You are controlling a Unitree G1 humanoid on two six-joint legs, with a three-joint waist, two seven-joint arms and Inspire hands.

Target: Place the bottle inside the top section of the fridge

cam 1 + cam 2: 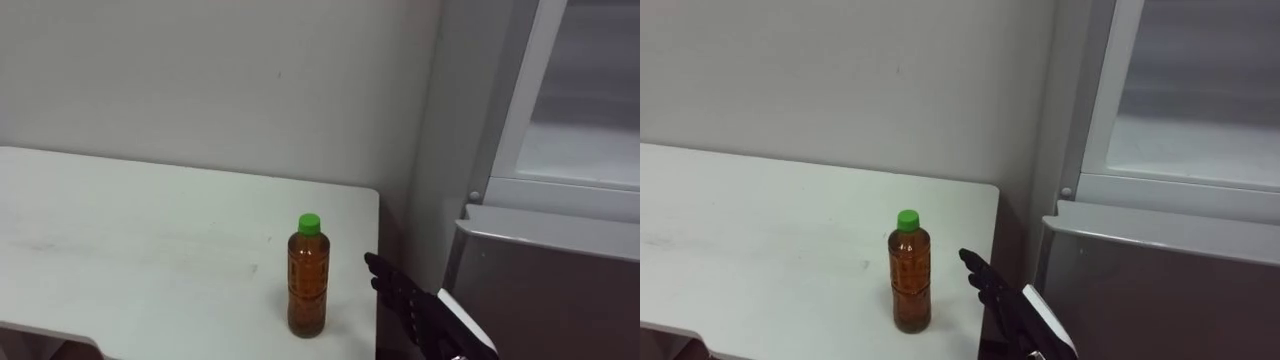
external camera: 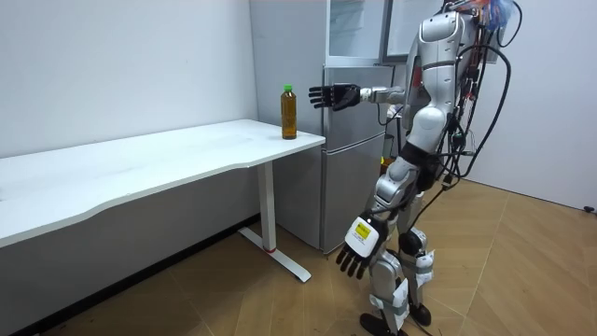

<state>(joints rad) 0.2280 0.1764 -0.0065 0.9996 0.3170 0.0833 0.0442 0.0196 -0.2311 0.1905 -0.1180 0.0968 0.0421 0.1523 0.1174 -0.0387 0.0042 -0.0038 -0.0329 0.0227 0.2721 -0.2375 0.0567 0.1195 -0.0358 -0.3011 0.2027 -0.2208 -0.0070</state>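
Observation:
A bottle (image 1: 308,280) of brown drink with a green cap stands upright near the right end of the white table (image 1: 120,250), close to its front edge. My right hand (image 1: 405,295) is open, fingers straight, just to the right of the bottle and a little apart from it, past the table's end. In the room view that hand (image 2: 331,95) is held out at bottle (image 2: 289,114) height. My left hand (image 2: 359,245) hangs open by my thigh. The upper fridge (image 1: 580,100) stands open to the right, with a pale shelf visible inside.
The fridge's grey lower door (image 1: 540,290) is closed, right beside the table's end. A plain wall runs behind the table. I stand on the wooden floor (image 2: 522,271) in front of the fridge (image 2: 350,140), facing the table's end.

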